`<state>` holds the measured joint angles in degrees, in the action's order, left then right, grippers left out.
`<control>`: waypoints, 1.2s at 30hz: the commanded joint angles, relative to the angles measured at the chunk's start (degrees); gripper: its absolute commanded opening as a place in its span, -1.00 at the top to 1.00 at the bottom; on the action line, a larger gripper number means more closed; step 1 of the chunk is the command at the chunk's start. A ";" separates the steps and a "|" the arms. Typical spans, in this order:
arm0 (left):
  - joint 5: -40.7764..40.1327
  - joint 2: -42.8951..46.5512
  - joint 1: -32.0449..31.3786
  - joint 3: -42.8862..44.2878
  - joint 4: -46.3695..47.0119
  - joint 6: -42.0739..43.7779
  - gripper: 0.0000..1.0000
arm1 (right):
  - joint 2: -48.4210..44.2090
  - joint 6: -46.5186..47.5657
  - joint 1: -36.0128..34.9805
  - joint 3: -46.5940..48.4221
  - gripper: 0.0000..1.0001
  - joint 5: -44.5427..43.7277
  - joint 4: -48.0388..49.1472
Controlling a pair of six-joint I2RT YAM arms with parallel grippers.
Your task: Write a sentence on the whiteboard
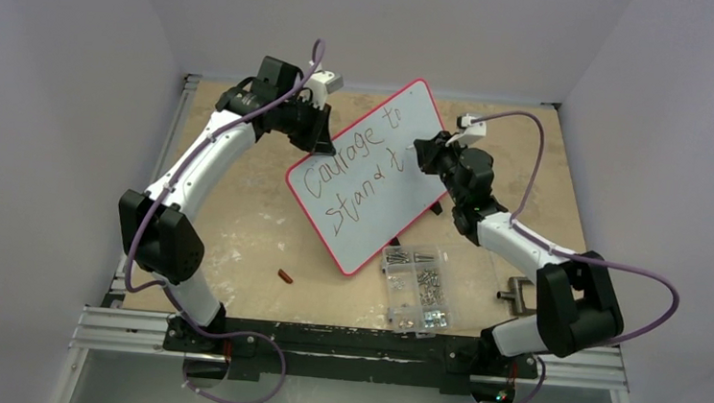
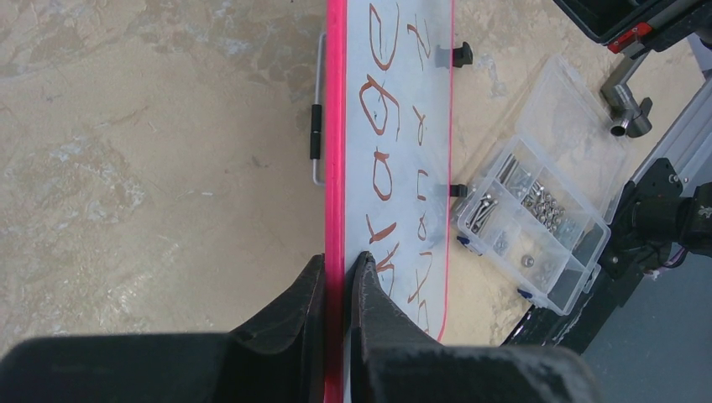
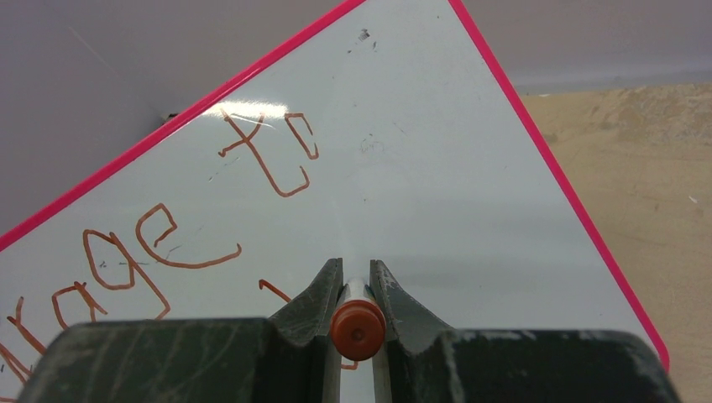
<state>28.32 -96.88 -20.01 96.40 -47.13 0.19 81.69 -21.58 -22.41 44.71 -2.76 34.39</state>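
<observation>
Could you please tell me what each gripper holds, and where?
The left gripper clamps the whiteboard at its pink rim; right gripper pinches the marker barrel.

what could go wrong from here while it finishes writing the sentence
The left gripper pinches only the board's thin pink edge; writing pressure could twist or slip the propped-up board.
The pen lies lengthwise between the right gripper's jaws, so pressing may push it back.
A sliding board could knock the box of screws close by.

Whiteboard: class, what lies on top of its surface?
The sentence reads "Courage to stand t". The right gripper, its fingers holding a marker at the whiteboard, hides anything beyond that last letter.
</observation>
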 commanded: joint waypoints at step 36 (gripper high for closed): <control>-10.85 2.48 0.23 -1.79 -0.92 4.47 1.00 | 0.42 0.05 0.24 -2.34 1.00 5.11 1.16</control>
<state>27.51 -96.29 -19.99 95.46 -46.85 -0.23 83.15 -21.85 -22.06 42.65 2.55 37.04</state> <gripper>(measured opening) 0.073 0.117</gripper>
